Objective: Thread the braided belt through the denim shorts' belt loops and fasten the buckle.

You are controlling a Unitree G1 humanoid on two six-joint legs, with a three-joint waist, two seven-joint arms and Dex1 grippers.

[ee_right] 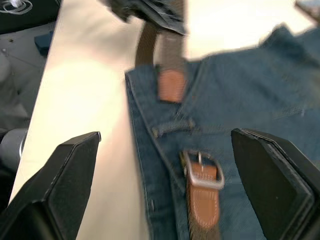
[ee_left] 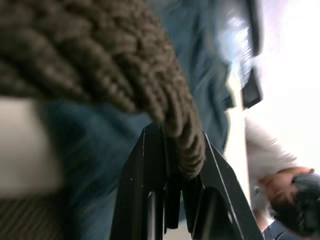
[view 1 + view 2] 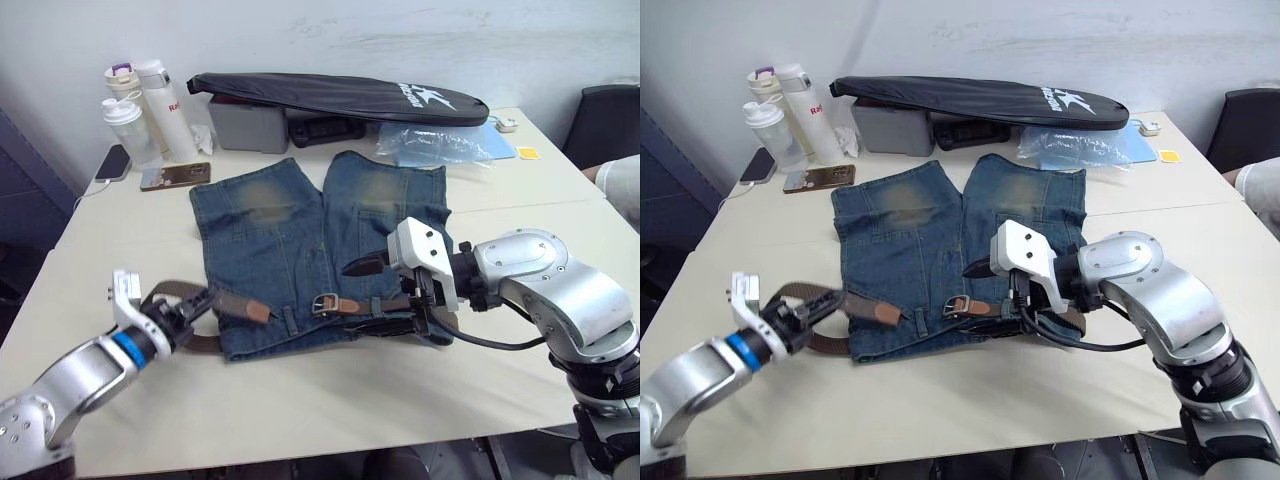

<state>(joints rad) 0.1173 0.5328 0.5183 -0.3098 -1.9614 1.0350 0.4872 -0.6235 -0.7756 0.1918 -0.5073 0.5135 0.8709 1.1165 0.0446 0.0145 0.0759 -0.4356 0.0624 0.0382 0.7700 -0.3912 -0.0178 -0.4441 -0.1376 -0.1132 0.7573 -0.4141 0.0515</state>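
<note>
You are looking at the denim shorts (image 3: 300, 250) lying flat at the centre of the table (image 3: 330, 400), waistband toward the lower edge of the head views, with the braided belt (image 3: 225, 303) lying along that waistband. The buckle (image 3: 324, 304), on its tan leather end, is sitting at mid-waistband, and the other tan tip is held up left of it, apart from it, beside one of the belt loops (image 1: 173, 127). Your left gripper (image 3: 183, 312), at lower left, is pinching a loop of the braid between narrowly set fingers (image 2: 150, 170), clamped on the strap just off the shorts' left edge. Your right gripper (image 1: 165, 180), right of centre, is hovering over the buckle with its jaws spread wide and gripping nothing. In my judgement the step in hand is bringing the held tip to the belt loop left of the buckle: you are likely to do best by pinning that loop with the right gripper while the left feeds the tip through it, keeping the strap flat. For room, the bare table below the waistband is open; the near table edge is close under your left arm, while the bottles (image 3: 150, 110), phone (image 3: 175, 176) and black bag (image 3: 340, 97) in the upper frame are standing well apart.
</note>
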